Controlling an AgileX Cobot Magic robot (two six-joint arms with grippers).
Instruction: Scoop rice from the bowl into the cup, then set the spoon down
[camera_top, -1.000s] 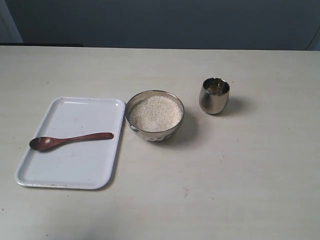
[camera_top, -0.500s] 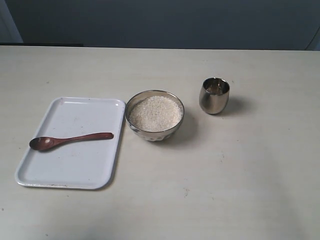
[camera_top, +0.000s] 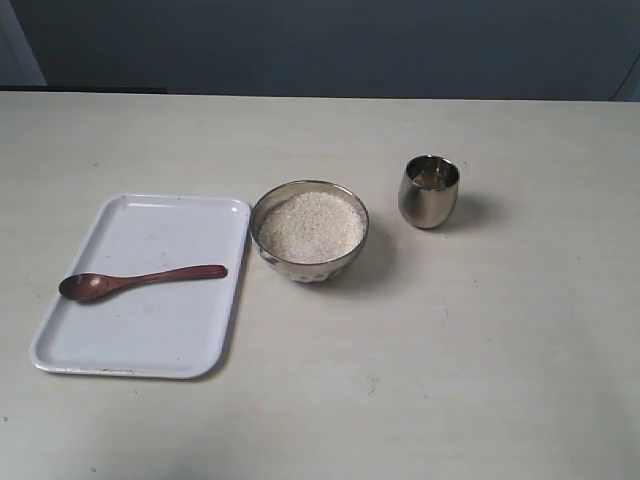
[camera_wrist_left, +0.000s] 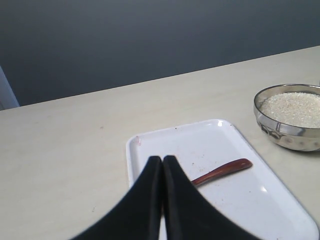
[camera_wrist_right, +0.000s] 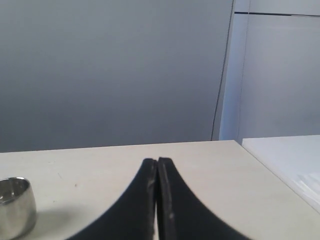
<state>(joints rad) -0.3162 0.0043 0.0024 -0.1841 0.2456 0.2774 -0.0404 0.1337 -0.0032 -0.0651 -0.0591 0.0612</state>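
**Desk** (camera_top: 480, 360): pale, matte surface carrying all the items below.

**Tray** (camera_top: 150, 330): white, rectangular with rounded corners, flat on the desk at the left of the exterior view. Its right edge lies just beside the bowl.

**Left pincer** (camera_wrist_left: 162, 161): black fingers pressed together, holding nothing. It hangs short of the tray, with the spoon's handle showing past the tips and the scoop hidden behind them.

**Right pincer** (camera_wrist_right: 156, 162): black fingers pressed together, holding nothing. It hangs over bare desk, with the cup off to one side.

**Bowl** (camera_top: 302, 270): wide, shiny steel, upright on the desk between tray and cup.

**Rice** (camera_top: 310, 226): off-white grains filling the bowl nearly to the rim.

**Spoon** (camera_top: 140, 279): reddish-brown wood, lying flat on the tray. The scoop is near the tray's left edge and the handle end points toward the bowl.

**Cup** (camera_top: 428, 200): small steel tumbler, upright on the desk, right of the bowl and apart from it. Contents cannot be made out.
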